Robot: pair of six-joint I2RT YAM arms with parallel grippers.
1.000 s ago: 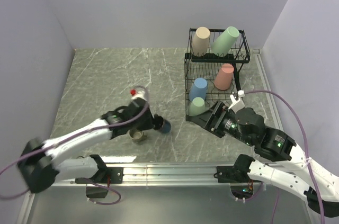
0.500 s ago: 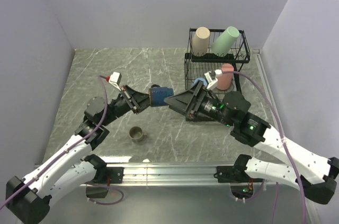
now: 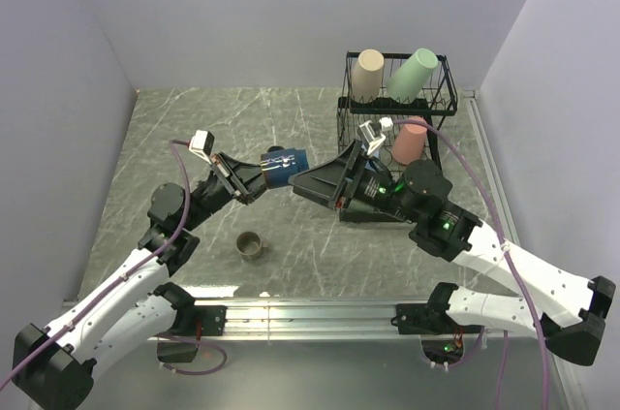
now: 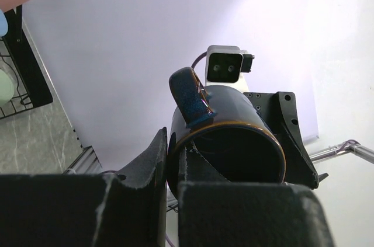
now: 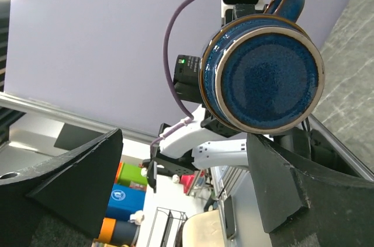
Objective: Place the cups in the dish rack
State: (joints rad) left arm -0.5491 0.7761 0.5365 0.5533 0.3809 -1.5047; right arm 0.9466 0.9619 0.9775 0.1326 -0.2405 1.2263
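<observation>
In the last second I have lifted the navy mug (image 3: 286, 163) off the table (image 3: 194, 139) and swung it up over the middle. My left claw (image 3: 267, 173) is pinched narrow on its rim beside the handle, one finger inside the mouth and one outside. My right claw (image 3: 298, 177) was down at the front of the rack (image 3: 397, 54) then. It has since crossed over to meet the mug and spread its jaws wide. They hold nothing, and from the right wrist I look straight at the mug's round glazed base, which is not yet between the fingers. I read this as a handover: the rack sits on my right, so the right arm is the one to carry the mug in. Next, I judge, the right jaws must slide over the body and close before the left lets go, and the handle up top should stay clear of the fingers. The olive mug (image 3: 251, 246) stands upright on the table near my bases, not yet loaded. In the rack I see the beige tumbler (image 3: 367, 75) and a green one (image 3: 413, 74) on the upper tier and the pink one (image 3: 410, 140) below; my right arm hides the rest of the lower tier
</observation>
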